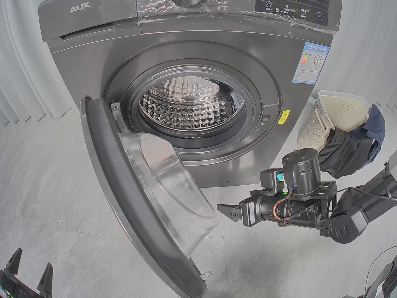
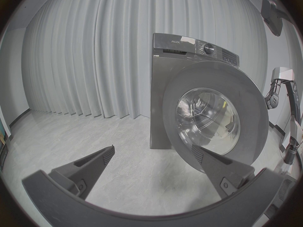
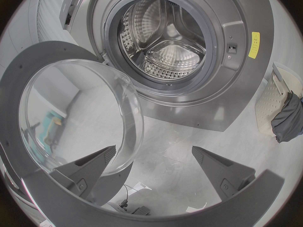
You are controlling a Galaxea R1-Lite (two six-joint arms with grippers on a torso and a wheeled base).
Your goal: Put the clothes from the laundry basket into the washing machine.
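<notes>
In the head view, the task is judged to be barely begun: the washing machine (image 1: pixel 186 63) is seen with its door (image 1: pixel 136 195) swung wide open, and nothing is seen in the steel drum (image 1: pixel 186 104). The laundry basket (image 1: pixel 345 104) is placed just beside the machine on the robot's right, and dark clothes (image 1: pixel 347 152) are draped over its near rim. All of the loading is therefore left to be done. The right gripper (image 1: pixel 226 212) is held low in front of the machine, between door and basket, with nothing in it. The left gripper (image 1: pixel 31 267) is kept low on the robot's left, its fingers parted and empty.

In the left wrist view, the left gripper (image 2: pixel 153 152) is shown spread wide with nothing held, and the outer face of the door (image 2: pixel 217 117) is seen ahead.

In the right wrist view, the right gripper (image 3: pixel 153 150) is likewise shown wide open and empty. The bare drum (image 3: pixel 164 44) is faced, and the basket (image 3: pixel 268 101) with its grey garment (image 3: pixel 288 119) is seen well apart from the fingers.
</notes>
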